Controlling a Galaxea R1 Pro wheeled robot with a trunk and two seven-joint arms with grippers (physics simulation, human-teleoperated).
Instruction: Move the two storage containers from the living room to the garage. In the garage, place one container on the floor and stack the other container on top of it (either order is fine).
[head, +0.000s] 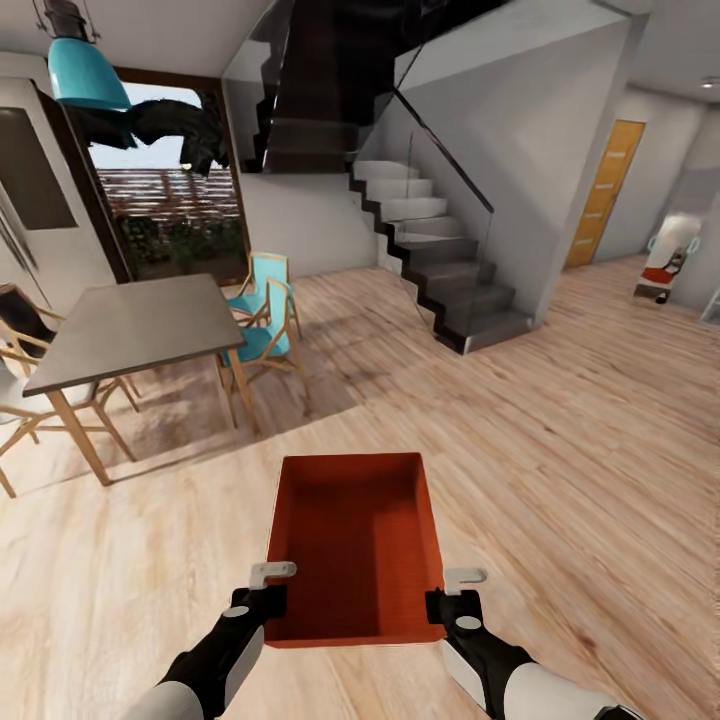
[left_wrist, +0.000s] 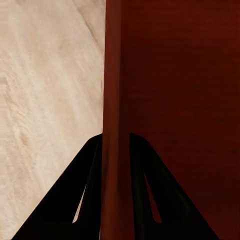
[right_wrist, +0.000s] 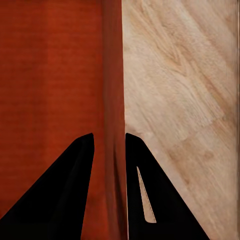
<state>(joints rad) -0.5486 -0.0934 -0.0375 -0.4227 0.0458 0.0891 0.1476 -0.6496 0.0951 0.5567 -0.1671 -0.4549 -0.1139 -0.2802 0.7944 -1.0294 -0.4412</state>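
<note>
One orange-red storage container (head: 355, 545), lidless and empty, hangs in front of me above the light wood-plank floor. My left gripper (head: 268, 598) is shut on its left wall near the close corner, and my right gripper (head: 445, 600) is shut on its right wall. In the left wrist view the dark fingers (left_wrist: 87, 175) pinch the container wall (left_wrist: 114, 100) from both sides. The right wrist view has the black fingers (right_wrist: 80, 170) clamped on the container wall (right_wrist: 112, 90) in the same way.
A grey dining table (head: 130, 330) with teal and wooden chairs (head: 265, 320) stands at left. A dark staircase (head: 440, 260) rises ahead. An orange door (head: 605, 195) lies at the far right, with wood floor (head: 560, 420) between.
</note>
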